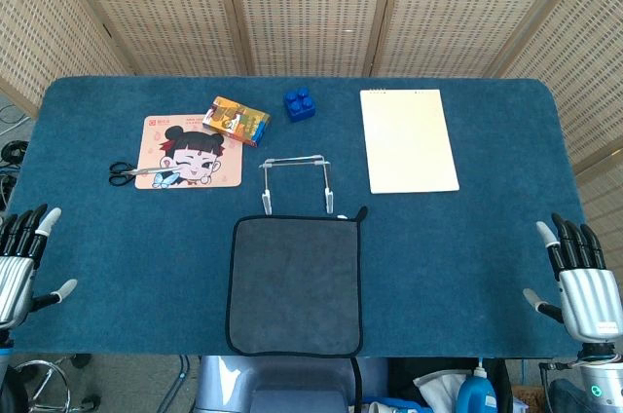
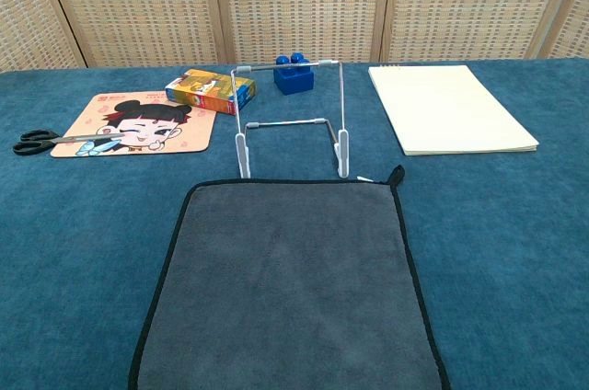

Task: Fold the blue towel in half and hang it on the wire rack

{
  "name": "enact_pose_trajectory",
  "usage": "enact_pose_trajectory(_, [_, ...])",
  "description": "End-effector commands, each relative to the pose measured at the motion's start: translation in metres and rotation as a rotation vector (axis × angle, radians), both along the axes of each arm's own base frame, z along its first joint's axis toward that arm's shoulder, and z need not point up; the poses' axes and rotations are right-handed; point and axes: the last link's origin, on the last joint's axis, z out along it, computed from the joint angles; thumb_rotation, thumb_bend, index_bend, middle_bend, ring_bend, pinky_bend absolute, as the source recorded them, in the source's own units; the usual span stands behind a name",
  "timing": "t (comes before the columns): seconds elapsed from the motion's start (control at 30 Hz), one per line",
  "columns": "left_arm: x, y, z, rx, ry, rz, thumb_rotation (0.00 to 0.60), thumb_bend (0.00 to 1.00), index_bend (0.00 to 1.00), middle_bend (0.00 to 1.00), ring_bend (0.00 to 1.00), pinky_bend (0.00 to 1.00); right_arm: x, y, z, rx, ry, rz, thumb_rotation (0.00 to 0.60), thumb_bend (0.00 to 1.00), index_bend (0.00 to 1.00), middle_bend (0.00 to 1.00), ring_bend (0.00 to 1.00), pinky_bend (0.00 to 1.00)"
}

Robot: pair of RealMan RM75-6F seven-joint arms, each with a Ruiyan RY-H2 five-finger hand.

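The towel (image 1: pixel 295 283) (image 2: pixel 290 284) lies flat and unfolded at the table's front edge; it looks dark grey-blue with a black hem and a small loop at its far right corner. Just behind it stands the white wire rack (image 1: pixel 297 179) (image 2: pixel 290 119), upright and bare. My left hand (image 1: pixel 21 255) hovers above the front left edge of the table, fingers spread and holding nothing. My right hand (image 1: pixel 582 275) hovers above the front right edge, likewise with fingers apart and nothing in it. Both hands are far from the towel. The chest view shows neither hand.
A cartoon mouse pad (image 1: pixel 192 152) with scissors (image 1: pixel 136 171) on its left edge lies at the back left. A colourful small box (image 1: pixel 237 121) and a blue block (image 1: pixel 299 103) sit behind the rack. A cream notepad (image 1: pixel 408 139) lies at the back right.
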Motion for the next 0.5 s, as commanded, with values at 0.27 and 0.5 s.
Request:
enact_pose_trajectory(0.27, [0.002, 0.001, 0.000, -0.012, 0.000, 0.015, 0.600, 0.17, 0.00, 0.00, 0.00, 0.00, 0.004, 0.003, -0.006, 0.040, 0.014, 0.015, 0.600, 0.00, 0.00, 0.00, 0.00, 0.00])
enact_pose_trajectory(0.5, [0.003, 0.004, -0.009, -0.037, 0.026, 0.018, 0.600, 0.17, 0.00, 0.00, 0.00, 0.00, 0.032, 0.010, -0.054, 0.341, 0.004, 0.293, 0.600, 0.00, 0.12, 0.00, 0.00, 0.00])
